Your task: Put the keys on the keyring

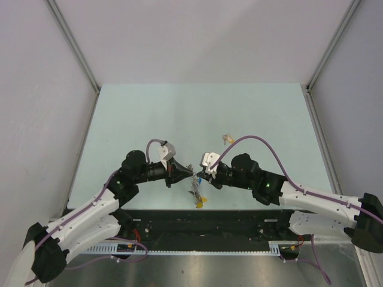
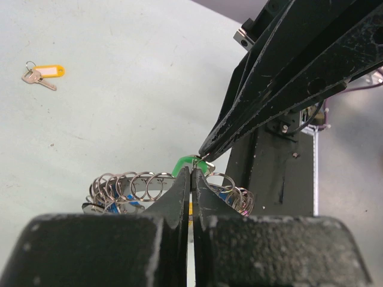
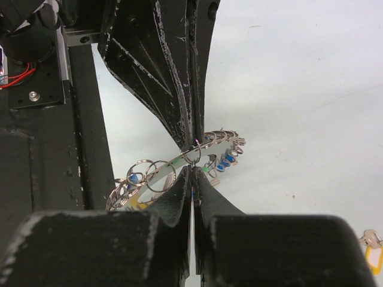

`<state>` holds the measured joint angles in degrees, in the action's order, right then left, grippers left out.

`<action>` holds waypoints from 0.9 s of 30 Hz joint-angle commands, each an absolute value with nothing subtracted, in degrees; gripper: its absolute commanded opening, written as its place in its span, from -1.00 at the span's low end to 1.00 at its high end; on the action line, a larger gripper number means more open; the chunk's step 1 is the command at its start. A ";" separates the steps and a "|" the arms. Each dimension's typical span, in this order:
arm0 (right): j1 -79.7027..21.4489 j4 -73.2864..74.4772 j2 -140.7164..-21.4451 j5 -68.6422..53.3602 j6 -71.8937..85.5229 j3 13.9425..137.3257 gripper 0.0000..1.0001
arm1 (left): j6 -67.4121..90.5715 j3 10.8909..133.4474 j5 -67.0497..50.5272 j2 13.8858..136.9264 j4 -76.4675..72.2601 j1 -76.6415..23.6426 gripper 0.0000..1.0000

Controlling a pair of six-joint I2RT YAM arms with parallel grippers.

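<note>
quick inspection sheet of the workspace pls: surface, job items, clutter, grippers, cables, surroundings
surface: pale green tabletop, faint marks only
job's things: large wire ring strung with small metal rings, held where the two arms meet; green-headed key right at the fingertips; yellow-tagged silver key lying apart, farther back on the table
clutter: nothing seen
grippers: left gripper and right gripper both shut, tips meeting at the ring; which one pinches the ring and which the green key cannot be told
cables: purple cables, one looping over each wrist; red wires near the arm bases
surroundings: plain grey walls with metal corner posts
</note>
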<state>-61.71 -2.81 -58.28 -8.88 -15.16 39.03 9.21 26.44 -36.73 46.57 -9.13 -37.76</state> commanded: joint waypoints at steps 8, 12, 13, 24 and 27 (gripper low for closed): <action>-62.31 -10.01 -59.41 -14.67 -12.22 37.53 -1.00 | 18.98 20.05 -29.71 41.75 -29.79 -37.79 -0.99; -62.14 -13.18 -59.94 -16.78 -10.11 36.39 -1.00 | 19.78 17.58 -26.99 40.34 -34.44 -38.14 -0.99; -61.62 -13.79 -60.20 -17.31 -8.98 36.13 -1.00 | 19.78 17.14 -26.46 39.82 -35.06 -38.23 -0.99; -59.24 -15.03 -60.65 -18.98 -8.70 35.68 -1.00 | 20.74 10.81 -23.82 37.53 -40.70 -39.29 -0.86; -59.06 -14.24 -60.82 -19.42 -9.49 35.86 -1.00 | 20.13 10.55 -22.94 35.34 -37.89 -39.29 -0.64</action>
<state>-59.31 -12.69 -61.08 -16.60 -9.34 35.66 20.38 10.61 -26.33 38.65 -34.26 -39.35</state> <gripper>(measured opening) 0.009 0.143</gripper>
